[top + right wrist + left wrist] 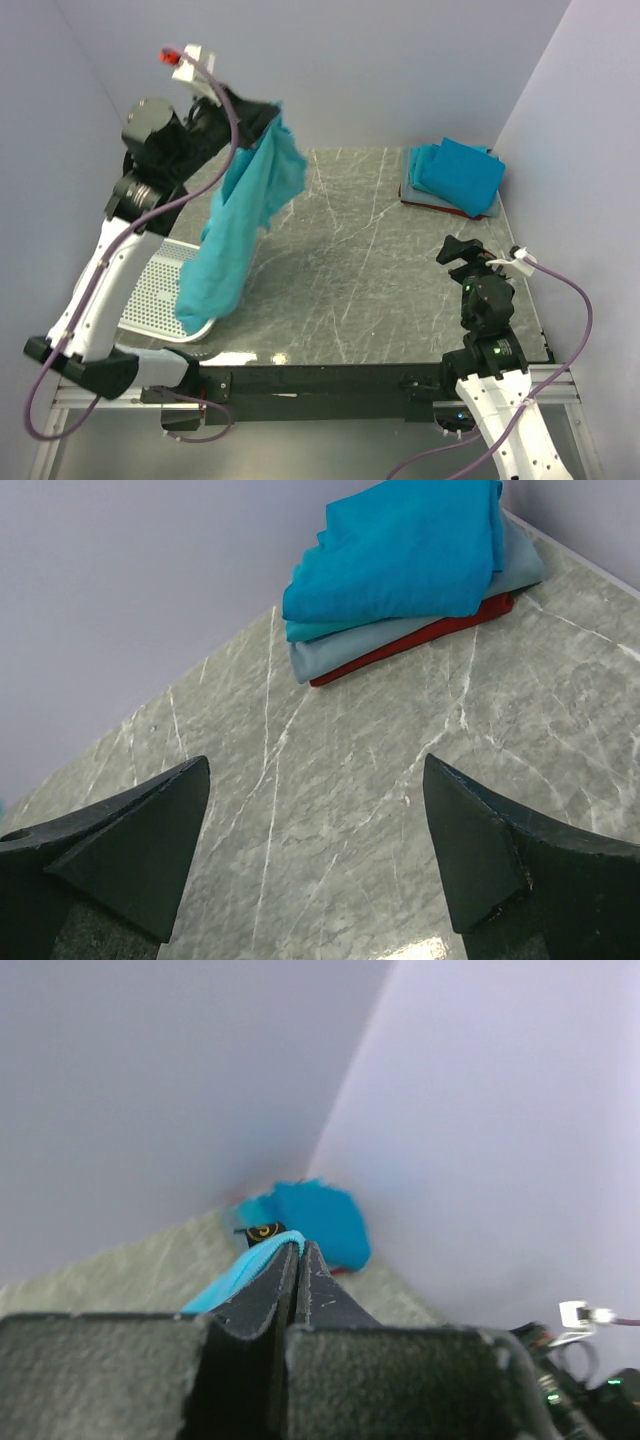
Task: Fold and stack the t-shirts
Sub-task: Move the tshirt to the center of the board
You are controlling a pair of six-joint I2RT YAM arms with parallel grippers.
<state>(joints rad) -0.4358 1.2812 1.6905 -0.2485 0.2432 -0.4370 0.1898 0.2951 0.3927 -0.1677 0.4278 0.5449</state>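
Note:
My left gripper (268, 112) is raised high at the back left and shut on a teal t-shirt (237, 235), which hangs down unfolded over the table's left side. In the left wrist view the shirt's collar edge (240, 1265) is pinched between the closed fingers (297, 1250). A folded stack (455, 178) lies at the back right corner: teal t-shirts on top, a pale grey-blue one (400, 635) under them, a red one (420, 638) at the bottom. My right gripper (462, 250) is open and empty, well above the table at the right, short of the stack.
A white perforated basket (155, 290) sits at the table's left edge, under the hanging shirt. Pale walls close in at the back, left and right. The grey marble table (370, 270) lies between the hanging shirt and the stack.

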